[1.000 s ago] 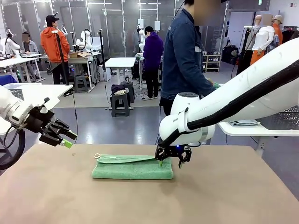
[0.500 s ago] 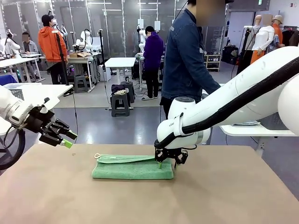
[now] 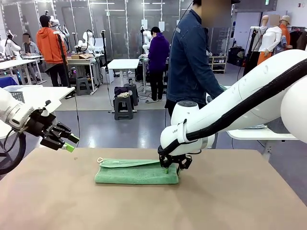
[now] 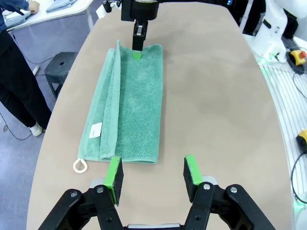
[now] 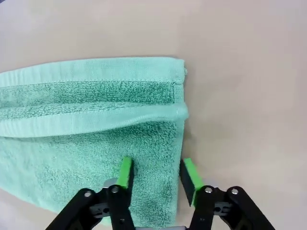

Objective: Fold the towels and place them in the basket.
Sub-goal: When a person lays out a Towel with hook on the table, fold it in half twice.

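On the brown table (image 3: 225, 201), in its middle part, we see the mint green towel (image 3: 134, 174) lying flat. It is folded along its length into a long strip, and its upper layer makes a loose flap. The small white loop (image 3: 100, 160) sticks out at the corner of its end toward the robot's left. At the opposite end, the right gripper (image 3: 173, 166) is down on the towel. In the right wrist view its two pads stand narrowly apart: one pad (image 5: 125, 171) presses on the terry cloth and the other is at the end edge. Whether the cloth is really pinched, we cannot tell. The left gripper (image 3: 67, 143) hangs above the left edge of the table, well apart from the towel, with fingers spread and nothing between them. At the far side stands a person (image 3: 192, 62) in a dark blue jacket.
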`<state>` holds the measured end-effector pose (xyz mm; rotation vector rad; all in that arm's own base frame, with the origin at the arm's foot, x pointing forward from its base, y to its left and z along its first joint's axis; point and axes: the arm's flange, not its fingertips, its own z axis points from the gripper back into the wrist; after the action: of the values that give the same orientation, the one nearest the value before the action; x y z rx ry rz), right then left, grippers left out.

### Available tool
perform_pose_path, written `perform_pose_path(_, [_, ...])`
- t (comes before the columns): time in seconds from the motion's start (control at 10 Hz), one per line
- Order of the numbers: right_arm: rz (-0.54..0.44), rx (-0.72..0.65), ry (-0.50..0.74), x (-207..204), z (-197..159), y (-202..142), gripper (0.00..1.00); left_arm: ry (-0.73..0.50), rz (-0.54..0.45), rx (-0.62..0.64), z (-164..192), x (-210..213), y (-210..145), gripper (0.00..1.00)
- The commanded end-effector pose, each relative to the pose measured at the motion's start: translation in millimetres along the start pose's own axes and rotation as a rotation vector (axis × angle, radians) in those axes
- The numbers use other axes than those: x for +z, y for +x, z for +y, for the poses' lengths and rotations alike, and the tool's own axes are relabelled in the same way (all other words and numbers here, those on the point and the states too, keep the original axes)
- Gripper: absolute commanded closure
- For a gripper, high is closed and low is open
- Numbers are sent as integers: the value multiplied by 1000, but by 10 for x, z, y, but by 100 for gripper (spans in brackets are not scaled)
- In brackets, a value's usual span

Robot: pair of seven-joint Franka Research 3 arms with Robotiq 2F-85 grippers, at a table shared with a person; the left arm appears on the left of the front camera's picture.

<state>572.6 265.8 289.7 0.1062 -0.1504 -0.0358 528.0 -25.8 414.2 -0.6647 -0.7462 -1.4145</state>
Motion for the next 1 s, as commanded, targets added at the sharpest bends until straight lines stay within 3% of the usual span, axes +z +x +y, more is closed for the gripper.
perform_pose_path(0.0, [-12, -34, -45, -127, 90, 4, 70, 0, 7, -7, -8, 12, 18, 35])
perform_pose_path(0.1, [-9, -36, -58, -134, 95, -5, 87, 0, 7, -7, -8, 12, 18, 35])
perform_pose_path(0.2, [-6, -39, -72, -140, 101, -11, 88, 0, 7, -7, -8, 12, 18, 35])
perform_pose_path(0.3, [-4, -37, -80, -137, 116, -19, 100, 0, 7, -7, -8, 12, 18, 35])
perform_pose_path(0.6, [6, -2, -80, -86, 53, -18, 100, 0, 7, -7, -8, 12, 18, 35])
perform_pose_path(0.9, [19, 138, -76, 51, -485, -102, 100, 0, 7, -7, -8, 12, 18, 35])
